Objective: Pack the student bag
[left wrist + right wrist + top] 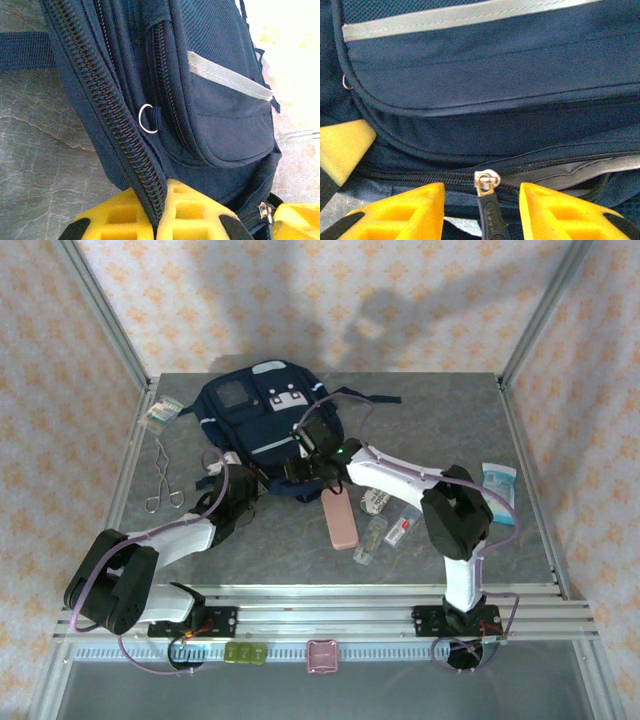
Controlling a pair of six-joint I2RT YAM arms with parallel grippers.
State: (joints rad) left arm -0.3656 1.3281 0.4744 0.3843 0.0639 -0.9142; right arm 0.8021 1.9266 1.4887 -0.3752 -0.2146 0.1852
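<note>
High rear overview, wrist close-ups sharing bag

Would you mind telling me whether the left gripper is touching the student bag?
Touching. The left wrist view shows the left gripper shut on the student bag, its zippered edge pinched between the yellow fingers.

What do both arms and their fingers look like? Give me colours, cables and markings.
The left arm and right arm have white links between bulky black joint housings, each trailed by a lilac cable. A small green light glows near the right wrist. The fingers are yellow blocks with recessed pockets and black outer edges.
</note>
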